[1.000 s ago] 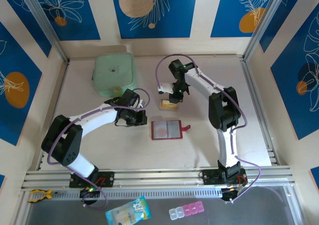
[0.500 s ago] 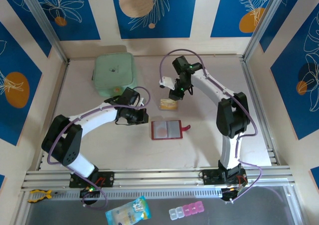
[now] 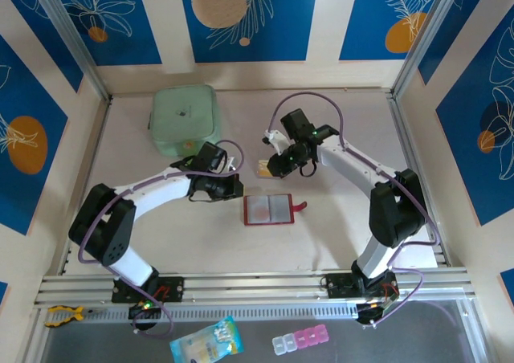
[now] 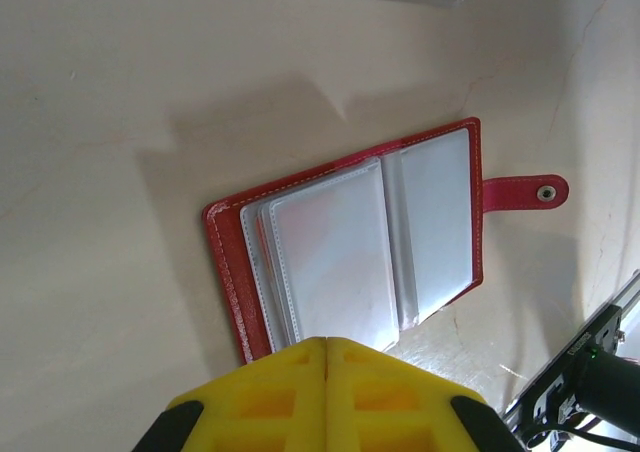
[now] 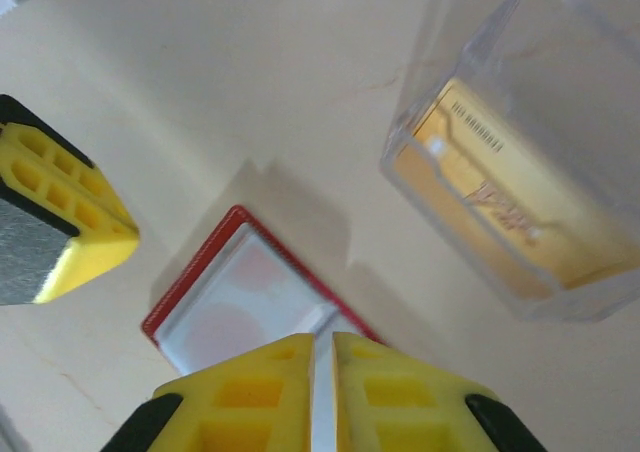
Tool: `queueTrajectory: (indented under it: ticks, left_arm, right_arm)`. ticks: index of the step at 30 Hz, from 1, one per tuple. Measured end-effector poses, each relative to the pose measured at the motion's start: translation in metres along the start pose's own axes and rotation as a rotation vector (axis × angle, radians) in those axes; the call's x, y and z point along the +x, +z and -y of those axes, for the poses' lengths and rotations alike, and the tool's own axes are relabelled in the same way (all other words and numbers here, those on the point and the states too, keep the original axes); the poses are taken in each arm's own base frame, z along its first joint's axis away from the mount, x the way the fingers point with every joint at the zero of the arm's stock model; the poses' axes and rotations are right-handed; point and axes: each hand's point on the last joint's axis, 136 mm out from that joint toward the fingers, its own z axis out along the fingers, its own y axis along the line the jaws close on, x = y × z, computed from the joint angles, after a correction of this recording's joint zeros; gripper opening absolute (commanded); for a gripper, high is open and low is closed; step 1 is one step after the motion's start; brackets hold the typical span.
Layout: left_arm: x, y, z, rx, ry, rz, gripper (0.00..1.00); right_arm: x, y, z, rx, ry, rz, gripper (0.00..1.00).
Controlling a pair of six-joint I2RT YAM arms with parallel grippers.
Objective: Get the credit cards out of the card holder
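Note:
The card holder [image 3: 269, 209] lies open and flat mid-table, red with pale clear sleeves and its snap tab [image 3: 301, 208] pointing right. Faint pink rounds show through one sleeve [image 5: 235, 297]; I cannot tell if that is a card. A gold credit card [image 5: 500, 197] rests inside a small clear box [image 3: 263, 168] just behind the holder. My left gripper [image 3: 235, 189] is shut and empty, tips at the holder's left edge [image 4: 225, 272]. My right gripper [image 5: 322, 344] hovers over the holder's far edge beside the box, jaws closed to a thin slit with nothing between them.
A mint-green square pouch [image 3: 183, 120] sits at the back left. Metal rails [image 3: 257, 287] run along the near edge, and walls close in the table on three sides. The left gripper's yellow finger [image 5: 65, 217] shows near the right gripper.
My right gripper has swung away from above the clear box, up and toward the card holder. The left gripper has crept slightly right. Holder and box have not moved.

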Motion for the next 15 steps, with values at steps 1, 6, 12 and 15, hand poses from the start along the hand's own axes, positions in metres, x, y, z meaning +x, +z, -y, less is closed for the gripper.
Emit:
queueTrajectory:
  ticks: [1,6,12,15]
  left_arm:
    - [0.002,0.001,0.000,0.001,0.000,-0.002,0.07]
    - [0.010,0.013,-0.002,0.002,-0.008,-0.027,0.05]
    - [0.018,0.024,-0.003,0.005,-0.016,-0.042,0.03]
    - [0.020,0.027,-0.003,0.005,-0.016,-0.047,0.02]
  right_arm:
    - [0.004,0.002,-0.003,-0.006,0.046,-0.001,0.13]
    - [0.026,0.009,-0.019,-0.040,0.228,0.014,0.11]
    - [0.051,0.023,-0.034,-0.092,0.405,-0.003,0.09]
    - [0.058,0.027,-0.036,-0.100,0.483,-0.023,0.10]
